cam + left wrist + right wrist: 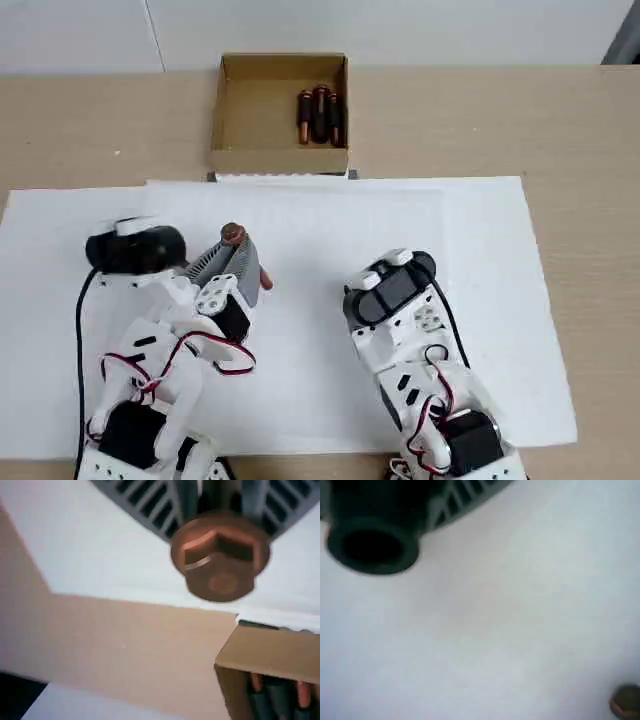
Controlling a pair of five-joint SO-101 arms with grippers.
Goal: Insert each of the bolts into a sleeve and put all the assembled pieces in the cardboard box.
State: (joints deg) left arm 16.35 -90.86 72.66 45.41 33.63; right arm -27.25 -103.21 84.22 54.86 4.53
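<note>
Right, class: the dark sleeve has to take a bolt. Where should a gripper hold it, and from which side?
Hold the sleeve across its round outer wall, behind the rim, coming from the side. That leaves its open mouth free for the bolt, which the left gripper holds.

The end effector (387,517) grips a dark sleeve (372,547) over white paper (495,630), bolt (626,701) well apart.
</note>
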